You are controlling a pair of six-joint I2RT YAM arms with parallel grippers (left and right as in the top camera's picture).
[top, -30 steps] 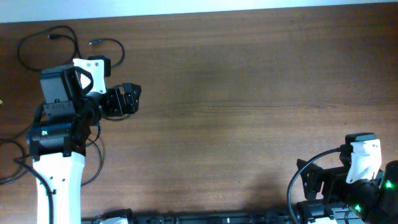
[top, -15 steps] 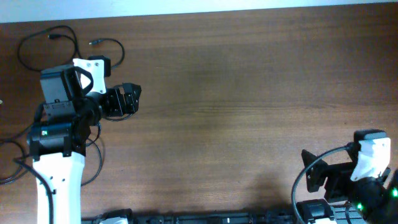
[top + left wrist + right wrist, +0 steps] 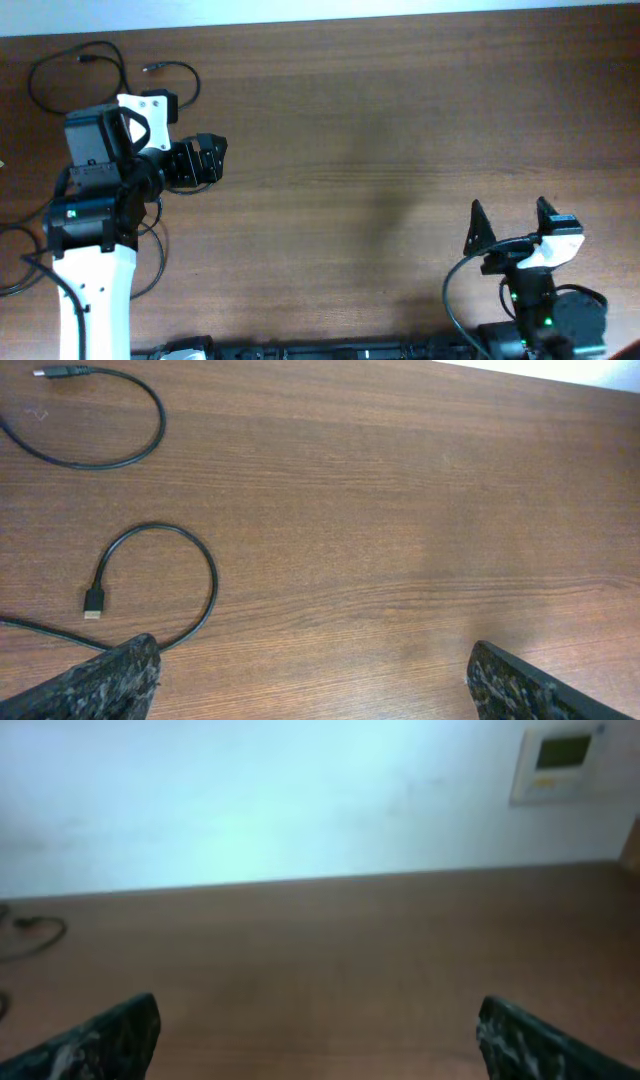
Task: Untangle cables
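Observation:
Two thin black cables lie apart at the table's far left corner. One cable makes a wide loop, and the other cable curves beside the left arm. My left gripper hovers just right of them, open and empty. Its wrist view shows one cable's plug with a round loop, the other cable's plug farther off, and the left gripper wide apart over bare wood. My right gripper is at the near right edge, open, holding nothing. The right gripper faces across the table toward the wall.
The brown wooden table runs to a pale wall at the back. A small wall panel shows at the upper right of the right wrist view. More thin black strands trail beside the left arm's white base.
The right arm has swung round and lowered its gripper, so both fingertips now show pointing up the table. The left arm and the cables have not moved.

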